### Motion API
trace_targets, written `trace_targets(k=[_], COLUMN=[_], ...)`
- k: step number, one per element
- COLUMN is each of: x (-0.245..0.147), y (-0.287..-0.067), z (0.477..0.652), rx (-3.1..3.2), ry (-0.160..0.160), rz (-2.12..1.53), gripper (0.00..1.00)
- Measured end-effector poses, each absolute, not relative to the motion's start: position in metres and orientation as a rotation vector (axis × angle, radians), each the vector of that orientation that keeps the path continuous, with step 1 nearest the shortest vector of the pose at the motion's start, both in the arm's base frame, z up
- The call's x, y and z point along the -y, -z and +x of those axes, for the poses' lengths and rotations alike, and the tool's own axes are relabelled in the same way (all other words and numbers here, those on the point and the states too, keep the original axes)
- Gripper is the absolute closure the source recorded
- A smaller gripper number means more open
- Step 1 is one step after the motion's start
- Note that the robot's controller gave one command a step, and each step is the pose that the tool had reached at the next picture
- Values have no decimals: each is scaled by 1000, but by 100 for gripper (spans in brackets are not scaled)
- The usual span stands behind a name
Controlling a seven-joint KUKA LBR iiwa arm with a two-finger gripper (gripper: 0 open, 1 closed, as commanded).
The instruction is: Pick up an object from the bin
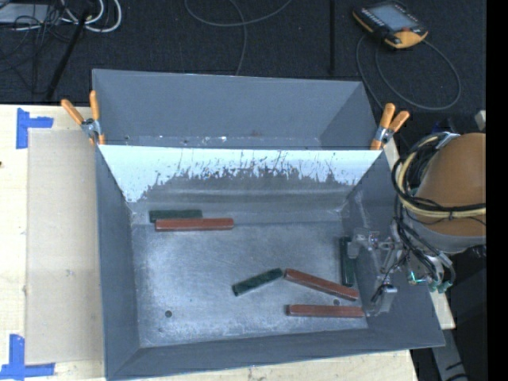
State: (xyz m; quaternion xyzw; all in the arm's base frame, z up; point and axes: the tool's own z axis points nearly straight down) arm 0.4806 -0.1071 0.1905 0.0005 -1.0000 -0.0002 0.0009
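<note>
My gripper (379,270) hangs low at the bin's right wall. Just left of it a short dark green stick (347,262) lies lengthwise along the wall's foot. A reddish-brown stick (320,284) slants across the floor below and left of the gripper. A second brown stick (325,311) lies flat near the front right corner, its right end close under the gripper. I see nothing held in the gripper.
A dark green stick (256,282) lies tilted in the middle of the floor. At the back left a green stick (175,214) and a brown stick (194,224) lie side by side. The arm's tan cover and cables hang outside the right wall.
</note>
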Motion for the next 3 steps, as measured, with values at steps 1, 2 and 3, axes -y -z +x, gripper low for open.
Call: trace_targets(k=[1, 2, 3], x=[107, 90, 33], y=[-191, -140, -81], z=[481, 489, 486], rx=[3140, 3147, 3135], ry=[1, -2, -1], rz=[3, 44, 210], gripper=[0, 0, 0])
